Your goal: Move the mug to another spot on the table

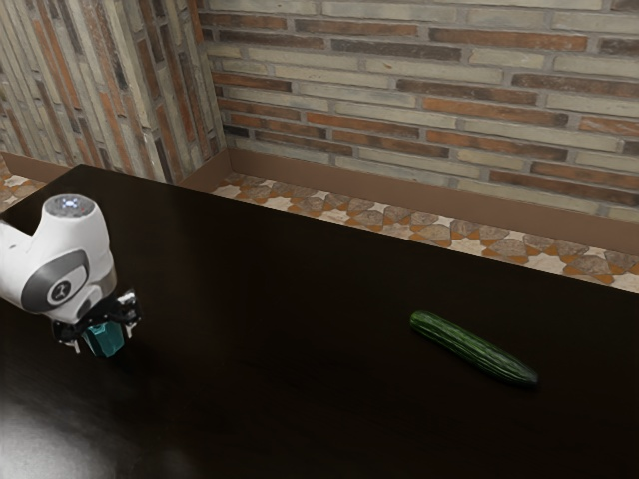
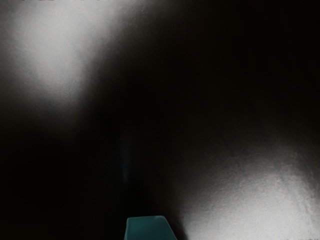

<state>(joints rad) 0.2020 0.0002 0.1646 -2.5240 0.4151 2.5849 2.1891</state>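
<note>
Far to the exterior view's left, the white arm (image 1: 55,259) is shown bent low over the dark, glossy surface (image 1: 300,299), with the black pincer (image 1: 100,334) pointing downward. A teal mug (image 1: 103,342) is seen between the two fingers, which are set a mug's width apart and appear closed against it from opposite sides, so the mug is taken as gripped. Whether its base is touching the surface or is raised just clear of it cannot be told. The mug is thus located near the surface's edge at the exterior view's left, directly beneath the hand.

A green cucumber (image 1: 474,347) is laid flat on the surface toward the exterior view's right, well apart from the mug and pincer, with its long axis slanted. Brick walls (image 1: 419,90) and a strip of patterned floor (image 1: 399,215) are visible beyond the far edge.

From the wrist view, a blurred teal part of the mug (image 2: 149,228) is seen just under the hand, with the dark surface (image 2: 225,100) around it marked by pale reflections
</note>
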